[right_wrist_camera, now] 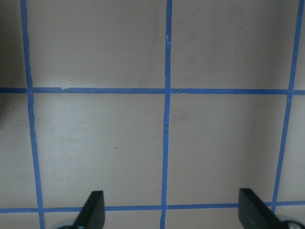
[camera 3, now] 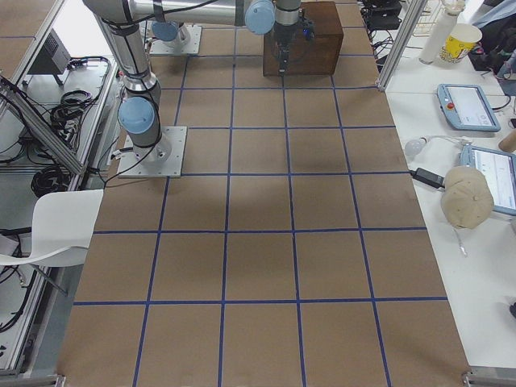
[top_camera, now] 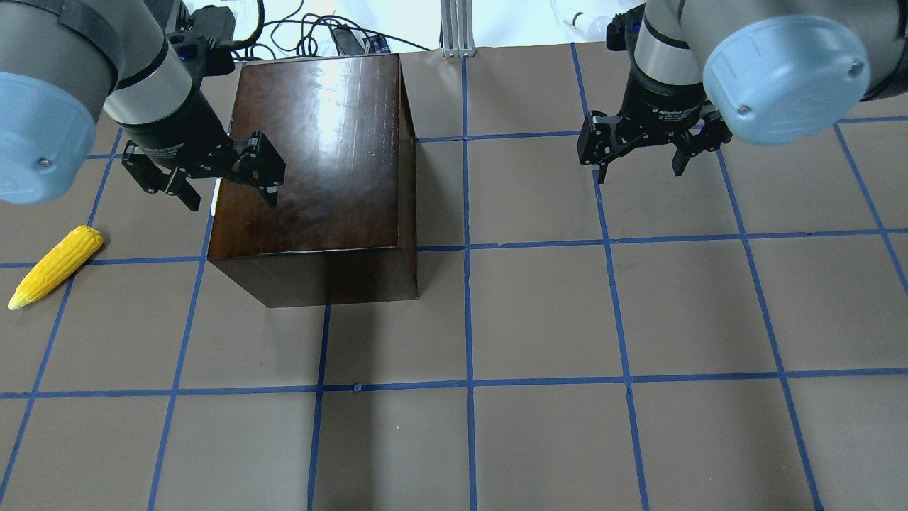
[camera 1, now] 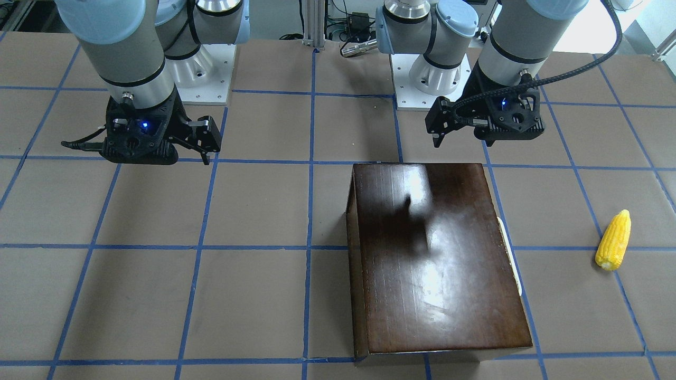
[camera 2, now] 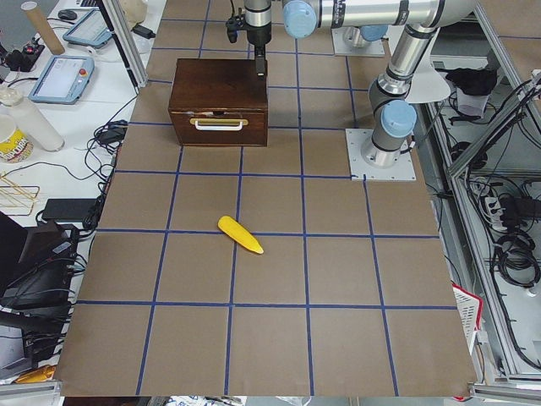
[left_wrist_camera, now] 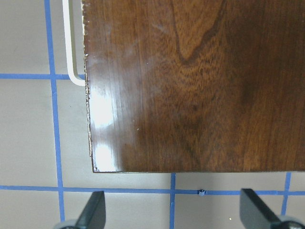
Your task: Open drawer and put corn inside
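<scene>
Seen from the robot's left end of the brown paper-covered desk (camera 2: 279,347), the bright yellow corn cob (camera 2: 241,235) comes first. It lies flat and alone on the paper, well apart from everything else. Its long axis runs diagonally across the blue tape grid (camera 2: 239,203). The pointed tip is turned toward the robot's side and outward, and the blunt end is turned back toward the box. Lying loose like this, it looks easy to pinch across its width.

Beyond the corn stands the glossy dark brown wooden box (camera 2: 218,97). Its drawer (camera 2: 220,134) is shut flush, with the front panel and cream bar handle (camera 2: 219,124) facing this end of the desk. Judging by that, the drawer would slide out toward the corn, which probably explains why the cob lies on this side.

Over the box top, near the handle-side edge, hangs the left claw (top_camera: 233,200). Its fingers (left_wrist_camera: 96,211) are spread wide with nothing between them. It seems placed there because the handle has to be pulled before the corn is of any use.

Farthest off, the right claw (top_camera: 638,174) hovers over bare desk, also spread and empty, well apart from the box. It is apparently parked out of the way, since both task things sit on the other arm's side.
</scene>
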`<state>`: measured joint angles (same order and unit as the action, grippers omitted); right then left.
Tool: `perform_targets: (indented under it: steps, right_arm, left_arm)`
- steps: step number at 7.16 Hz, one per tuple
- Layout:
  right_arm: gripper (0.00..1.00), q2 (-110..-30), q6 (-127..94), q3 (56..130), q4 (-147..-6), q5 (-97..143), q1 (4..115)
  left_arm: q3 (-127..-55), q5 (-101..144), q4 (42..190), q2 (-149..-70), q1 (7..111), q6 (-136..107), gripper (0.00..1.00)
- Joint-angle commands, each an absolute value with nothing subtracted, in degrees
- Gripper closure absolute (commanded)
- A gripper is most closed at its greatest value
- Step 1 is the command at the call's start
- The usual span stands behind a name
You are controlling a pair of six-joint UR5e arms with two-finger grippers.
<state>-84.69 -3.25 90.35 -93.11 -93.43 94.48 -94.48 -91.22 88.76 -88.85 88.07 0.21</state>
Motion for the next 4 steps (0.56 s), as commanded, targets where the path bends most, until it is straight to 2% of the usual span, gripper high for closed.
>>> perform_targets:
  steps: [1,4]
  right_arm:
    - [0.00,-84.73,-3.25,90.35,-93.08,-93.43,94.48]
    - [0.00,-84.64,-3.25,90.35,-93.08,-93.43,94.48]
  left_arm:
    - [-94.48,-91.23,88.77,-88.94,88.07,0.18,0.00]
    - [-94.48,-91.32,88.33,-89.21,88.07,0.26,0.00]
